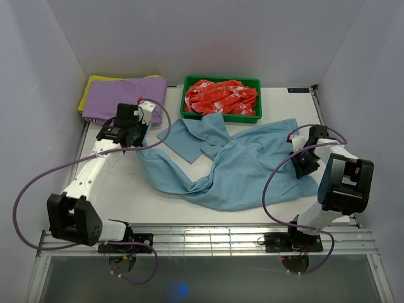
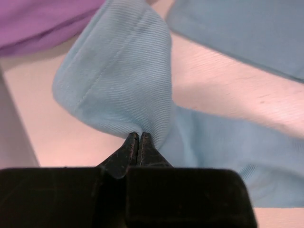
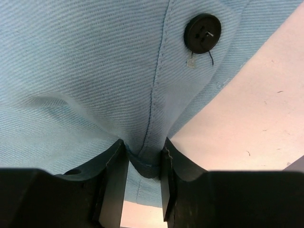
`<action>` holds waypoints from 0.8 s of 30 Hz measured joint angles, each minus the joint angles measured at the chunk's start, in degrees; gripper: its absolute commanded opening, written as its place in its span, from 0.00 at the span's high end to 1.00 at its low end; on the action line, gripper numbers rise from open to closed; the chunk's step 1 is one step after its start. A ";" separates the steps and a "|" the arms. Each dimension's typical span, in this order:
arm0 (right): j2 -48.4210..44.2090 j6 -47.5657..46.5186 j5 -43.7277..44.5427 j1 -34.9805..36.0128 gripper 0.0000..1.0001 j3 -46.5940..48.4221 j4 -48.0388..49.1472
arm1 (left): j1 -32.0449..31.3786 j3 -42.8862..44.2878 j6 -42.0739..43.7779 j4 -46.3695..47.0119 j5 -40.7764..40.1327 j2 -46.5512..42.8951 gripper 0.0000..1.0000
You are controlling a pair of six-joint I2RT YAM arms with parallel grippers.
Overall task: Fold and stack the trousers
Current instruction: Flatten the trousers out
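Observation:
The light-blue trousers (image 1: 233, 164) lie rumpled across the middle of the table, legs running left and the waist at the right. My left gripper (image 1: 140, 140) is at the end of the left-hand leg. The left wrist view shows that gripper (image 2: 138, 135) shut tight on a pinch of the leg's hem (image 2: 118, 71), which stands up in a fold. My right gripper (image 1: 302, 161) is at the waist end. In the right wrist view it (image 3: 142, 152) clamps a bunched fold of the waistband (image 3: 95, 61) below a black button (image 3: 203, 32).
A purple folded garment (image 1: 126, 95) lies on a yellow cloth (image 1: 88, 95) at the back left, close to the left gripper. A green bin (image 1: 221, 80) holding red-and-white cloth (image 1: 221, 96) stands at the back centre, touching the trousers. White walls enclose the table.

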 measured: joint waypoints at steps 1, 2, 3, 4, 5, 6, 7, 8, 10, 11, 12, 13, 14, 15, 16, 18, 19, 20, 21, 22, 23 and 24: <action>-0.20 -0.20 0.22 -0.07 0.68 -0.13 0.22 | 1.99 -1.40 -0.76 -0.39 -2.14 -2.69 1.00; -0.33 -0.39 0.57 -0.13 0.68 -0.33 0.57 | 3.89 -3.13 -1.49 -0.96 -3.98 -5.07 1.00; -0.50 -0.59 0.81 -0.22 0.68 -0.46 0.79 | 5.70 -5.01 -1.97 -1.77 -5.66 -7.02 1.00; -0.72 -0.87 1.18 -0.31 0.68 -0.70 1.16 | 7.69 -6.99 -2.14 -2.45 -7.23 -8.39 1.00; -0.94 -1.18 1.55 -0.39 0.68 -0.92 1.55 | 9.90 -9.01 -2.12 -3.10 -8.46 -9.35 1.00; -1.18 -1.42 1.99 -0.50 0.68 -1.20 2.01 | 12.33 -11.21 -1.95 -3.23 -9.31 -9.97 1.00; -1.46 -1.73 2.49 -0.63 0.68 -1.51 2.51 | 15.47 -13.14 -1.42 -3.56 -9.88 -10.08 1.00; -1.77 -2.14 2.97 -0.83 0.68 -1.84 3.04 | 19.21 -14.84 -0.85 -3.74 -10.38 -9.68 1.00; -2.29 -2.99 3.76 -1.33 0.68 -2.40 4.07 | 26.84 -16.31 0.28 -4.48 -11.21 -7.63 1.00; -2.54 -3.41 4.11 -1.64 0.68 -2.71 4.59 | 29.53 -16.26 0.57 -4.55 -11.32 -6.29 1.00; -2.78 -3.82 4.02 -2.01 0.68 -2.97 4.96 | 32.30 -15.96 0.68 -4.46 -11.39 -4.24 1.00; -2.97 -4.09 3.76 -2.32 0.68 -3.10 5.20 | 34.14 -15.45 0.57 -4.63 -11.30 -1.84 1.00; -3.19 -4.35 3.43 -2.64 0.68 -3.10 5.38 | 35.26 -14.82 0.31 -5.01 -11.23 0.83 1.00; -3.37 -4.74 3.06 -3.13 0.68 -3.23 5.60 | 35.85 -13.77 -0.02 -5.86 -10.95 3.80 1.00; -3.45 -5.11 2.82 -3.72 0.68 -3.32 5.79 | 36.02 -12.46 -0.44 -6.73 -10.34 6.64 1.00; -3.50 -5.79 2.29 -4.96 0.69 -3.41 6.14 | 36.15 -9.09 -1.55 -8.85 -8.04 11.67 0.95; -3.56 -6.01 2.27 -5.51 0.68 -3.43 6.34 | 36.22 -6.29 -2.05 -10.54 -6.32 14.25 0.86; -3.56 -6.19 2.14 -5.92 0.68 -3.45 6.43 | 36.22 -3.02 -2.67 -11.98 -4.57 16.83 0.81; -3.56 -6.38 2.03 -6.29 0.68 -3.48 6.58 | 36.22 1.01 -3.37 -13.73 -2.80 19.56 0.75; -3.63 -6.51 1.99 -6.64 0.68 -3.52 6.69 | 36.22 5.55 -3.82 -15.21 -1.05 22.53 0.54; -3.87 -6.88 2.14 -6.88 0.68 -3.56 6.84 | 36.22 9.27 -3.69 -16.13 0.00 24.76 0.43; -4.15 -7.32 2.60 -7.17 0.68 -3.58 7.10 | 36.28 13.42 -3.52 -16.17 0.79 27.08 0.30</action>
